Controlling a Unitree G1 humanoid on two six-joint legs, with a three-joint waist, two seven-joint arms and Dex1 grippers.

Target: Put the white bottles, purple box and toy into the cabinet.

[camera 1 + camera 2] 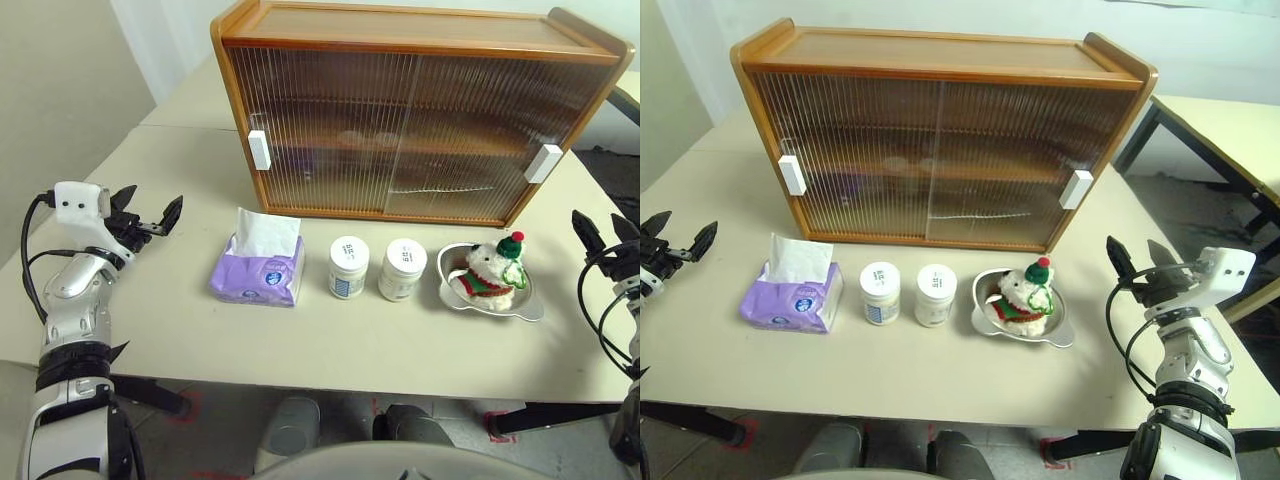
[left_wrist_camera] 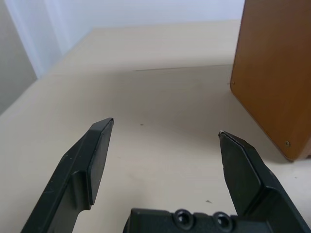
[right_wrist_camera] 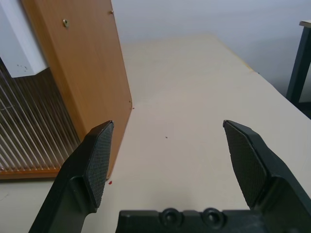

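The wooden cabinet [image 1: 415, 115] stands at the back of the table with both ribbed sliding doors shut. In a row in front of it lie the purple box [image 1: 258, 272] with white tissue sticking up, two white bottles [image 1: 348, 266] [image 1: 402, 269], and the toy [image 1: 492, 273], a plush bear sitting in a shiny metal bowl [image 1: 528, 305]. My left gripper [image 1: 150, 214] hovers open to the left of the purple box, empty. To the right of the bowl my right gripper [image 1: 1140, 258] hangs open and empty, near the cabinet's right end.
The cabinet's white handles [image 1: 259, 150] [image 1: 543, 163] sit at its outer edges. A second table [image 1: 1225, 130] stands to the right, beyond a gap. The table's front edge [image 1: 330, 375] runs just below the row of objects.
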